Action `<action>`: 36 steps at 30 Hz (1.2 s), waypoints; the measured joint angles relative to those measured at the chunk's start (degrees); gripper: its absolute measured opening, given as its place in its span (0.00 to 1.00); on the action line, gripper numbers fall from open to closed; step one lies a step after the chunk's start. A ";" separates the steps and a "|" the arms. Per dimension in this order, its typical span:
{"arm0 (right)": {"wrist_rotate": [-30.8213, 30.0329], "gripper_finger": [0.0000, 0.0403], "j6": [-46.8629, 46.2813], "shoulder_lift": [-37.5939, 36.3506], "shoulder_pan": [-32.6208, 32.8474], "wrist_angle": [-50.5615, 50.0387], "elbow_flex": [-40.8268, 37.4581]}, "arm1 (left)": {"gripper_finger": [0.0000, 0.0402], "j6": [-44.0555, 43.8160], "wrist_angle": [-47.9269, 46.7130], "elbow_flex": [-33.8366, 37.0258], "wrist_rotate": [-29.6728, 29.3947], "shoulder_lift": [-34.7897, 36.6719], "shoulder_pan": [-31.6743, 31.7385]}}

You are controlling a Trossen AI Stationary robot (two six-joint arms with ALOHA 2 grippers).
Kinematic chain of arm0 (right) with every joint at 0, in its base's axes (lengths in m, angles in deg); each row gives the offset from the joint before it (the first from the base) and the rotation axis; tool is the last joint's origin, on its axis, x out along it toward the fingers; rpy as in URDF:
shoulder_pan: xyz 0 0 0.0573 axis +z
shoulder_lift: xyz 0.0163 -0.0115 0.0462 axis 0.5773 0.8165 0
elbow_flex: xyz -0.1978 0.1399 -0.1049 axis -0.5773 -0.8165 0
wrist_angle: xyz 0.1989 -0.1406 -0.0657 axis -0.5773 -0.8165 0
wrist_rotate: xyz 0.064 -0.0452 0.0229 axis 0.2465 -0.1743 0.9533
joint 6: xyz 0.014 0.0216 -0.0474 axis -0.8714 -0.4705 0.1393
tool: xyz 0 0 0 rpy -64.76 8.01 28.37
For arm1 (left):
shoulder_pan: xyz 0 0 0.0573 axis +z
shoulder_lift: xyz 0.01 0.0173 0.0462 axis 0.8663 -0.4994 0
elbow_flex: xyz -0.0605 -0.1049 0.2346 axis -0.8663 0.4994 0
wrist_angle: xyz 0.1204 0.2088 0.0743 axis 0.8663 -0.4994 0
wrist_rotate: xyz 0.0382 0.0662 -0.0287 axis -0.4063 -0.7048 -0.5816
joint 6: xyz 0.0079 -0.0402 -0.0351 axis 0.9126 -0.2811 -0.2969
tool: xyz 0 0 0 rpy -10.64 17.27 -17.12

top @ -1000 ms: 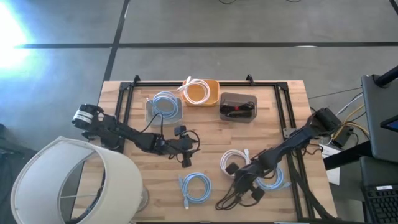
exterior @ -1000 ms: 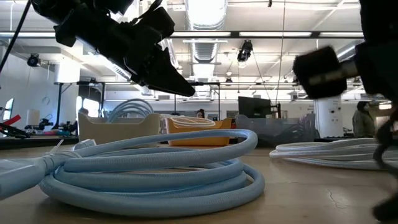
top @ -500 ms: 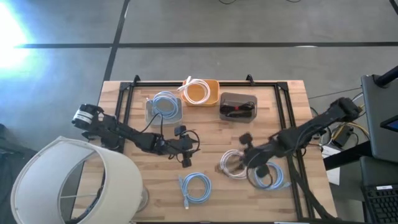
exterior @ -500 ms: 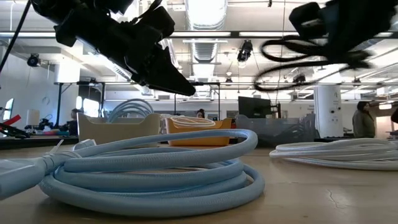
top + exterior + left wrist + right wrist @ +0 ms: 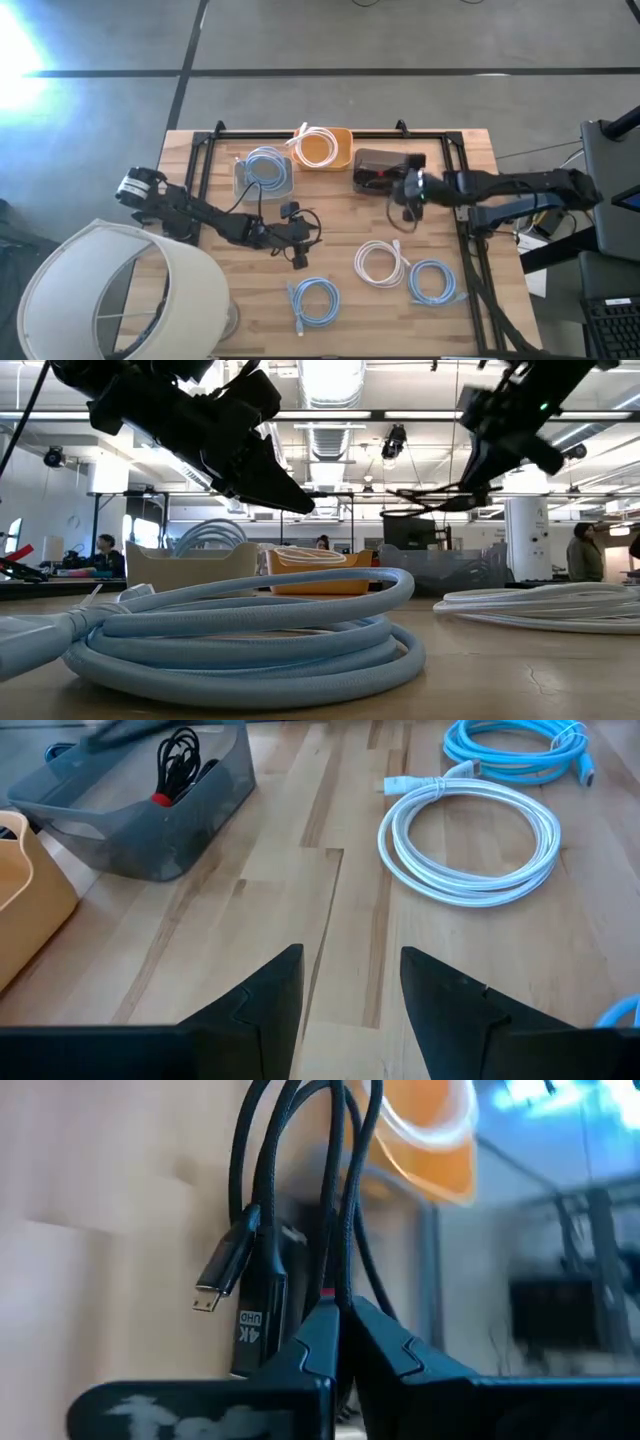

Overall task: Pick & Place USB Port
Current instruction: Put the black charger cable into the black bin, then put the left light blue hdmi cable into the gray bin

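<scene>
Right gripper (image 5: 408,190) is clenched on a bundled black cable (image 5: 300,1230), its fingers pinching the loops so that the plugs dangle free; one plug is marked 4K UHD. In the high view this gripper hangs beside the grey bin (image 5: 372,160), near the bin's right edge, with the cable lifted clear of the table (image 5: 340,250). That bin already holds another black cable (image 5: 178,765). By my judgement the pick is done and the carry is nearly done; what is left is to bring the bundle over the bin's opening and let go.

Left gripper (image 5: 298,238) waits low over the middle of the table, fingers apart and holding nothing. A white cable coil (image 5: 381,265) and two blue cable coils (image 5: 432,281) (image 5: 314,300) lie unsorted on the table, so more sorting probably remains.
</scene>
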 joint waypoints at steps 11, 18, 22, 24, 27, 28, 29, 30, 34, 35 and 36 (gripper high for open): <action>1.34 0.03 11.00 7.83 -17.24 2.72 -0.51 | 0.43 -0.02 0.00 0.00 0.00 0.00 -0.01; 6.29 0.03 13.63 13.60 -18.39 4.84 -0.59 | 0.43 -0.02 -0.02 0.00 0.00 0.00 -0.01; 6.10 0.03 14.15 15.24 -18.44 7.51 -0.59 | 0.43 -0.02 -0.04 0.00 0.00 0.00 0.00; 6.09 0.04 14.20 15.74 -18.41 8.66 -0.59 | 0.43 -0.02 -0.04 0.00 0.00 0.00 -0.02; 5.69 0.08 14.22 16.16 -18.41 8.70 -0.59 | 0.43 -0.08 -0.04 0.00 0.00 0.00 0.00; 5.37 0.09 14.09 16.23 -18.41 8.73 -0.59 | 0.43 -0.12 -0.06 0.00 0.00 0.00 -0.02; 4.77 0.11 13.81 16.31 -18.41 8.67 -0.59 | 0.43 -0.27 -0.04 0.00 0.00 0.00 -0.02; 4.09 0.13 13.71 16.47 -18.39 8.67 -0.59 | 0.43 -0.33 -0.04 0.00 0.00 0.00 -0.01; 2.49 0.19 13.65 16.74 -18.39 8.69 -0.59 | 0.43 -0.62 -0.07 0.00 0.00 0.00 -0.02; 2.47 0.21 13.46 16.74 -18.39 8.66 -0.59 | 0.43 -0.79 -0.07 0.00 0.00 0.00 -0.01; 2.47 0.22 12.97 16.69 -18.39 8.63 -0.59 | 0.43 -1.07 -0.07 0.00 0.00 0.00 -0.02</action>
